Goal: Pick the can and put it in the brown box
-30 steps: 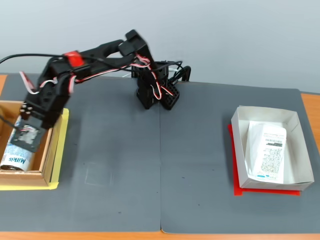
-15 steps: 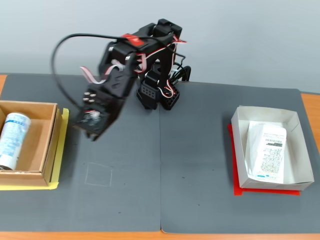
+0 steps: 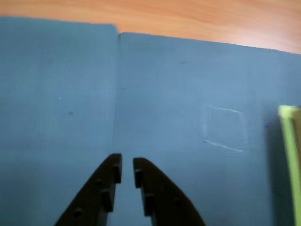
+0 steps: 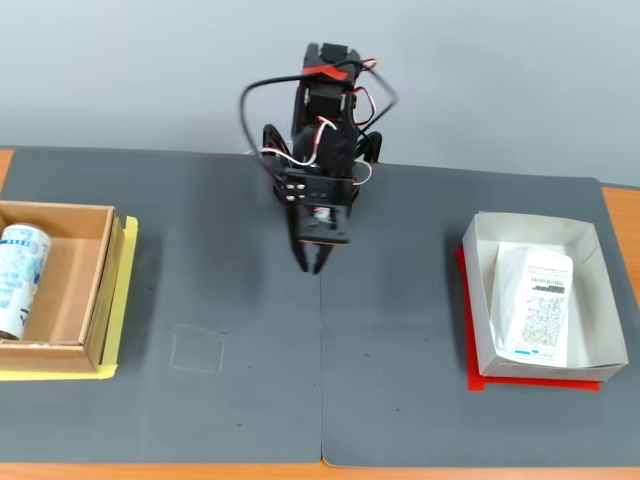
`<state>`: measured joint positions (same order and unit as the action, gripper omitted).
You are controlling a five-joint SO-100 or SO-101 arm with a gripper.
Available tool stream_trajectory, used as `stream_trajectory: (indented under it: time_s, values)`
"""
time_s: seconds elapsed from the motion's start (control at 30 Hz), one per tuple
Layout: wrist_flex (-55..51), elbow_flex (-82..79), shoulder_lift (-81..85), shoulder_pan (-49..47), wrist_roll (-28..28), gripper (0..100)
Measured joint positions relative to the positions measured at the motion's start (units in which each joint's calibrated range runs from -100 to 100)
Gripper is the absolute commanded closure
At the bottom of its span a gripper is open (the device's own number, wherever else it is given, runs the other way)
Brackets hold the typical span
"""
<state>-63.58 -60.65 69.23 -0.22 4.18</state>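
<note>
One can in brown box, far from end effector

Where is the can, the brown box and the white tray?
can (image 4: 17, 275), fixed view, on its label.
brown box (image 4: 103, 285), fixed view, on its right wall.
white tray (image 4: 483, 300), fixed view, on its left wall.

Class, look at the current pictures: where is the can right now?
In the fixed view the can lies on its side inside the brown box at the far left edge, against the box's left side, far from the gripper at centre.
</note>
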Motion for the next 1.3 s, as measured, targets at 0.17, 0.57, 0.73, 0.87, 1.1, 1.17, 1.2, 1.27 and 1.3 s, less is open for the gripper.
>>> stream_trajectory:
  time_s: [0.17,0.57,0.73,0.87,1.1,1.17,1.2,1.27,1.3]
  values:
    - [0.0,-12.15,13.86,-4.58,0.05,97]
    - [2.85,-35.81,29.67,-4.58,0.05,97]
    - [4.58,-36.63,29.84,-4.29,-1.22,97]
    - [1.47,-36.63,29.92,-1.48,-3.42,97]
    - [-9.69,-35.27,29.92,-1.63,-4.0,97]
    - [-10.47,-35.09,29.92,-1.55,-4.05,97]
    - [-10.64,-35.09,29.92,-1.48,-4.05,97]
    - [-10.81,-35.0,29.92,-2.07,-4.05,97]
    - [-10.81,-34.9,29.92,-2.22,-4.05,97]
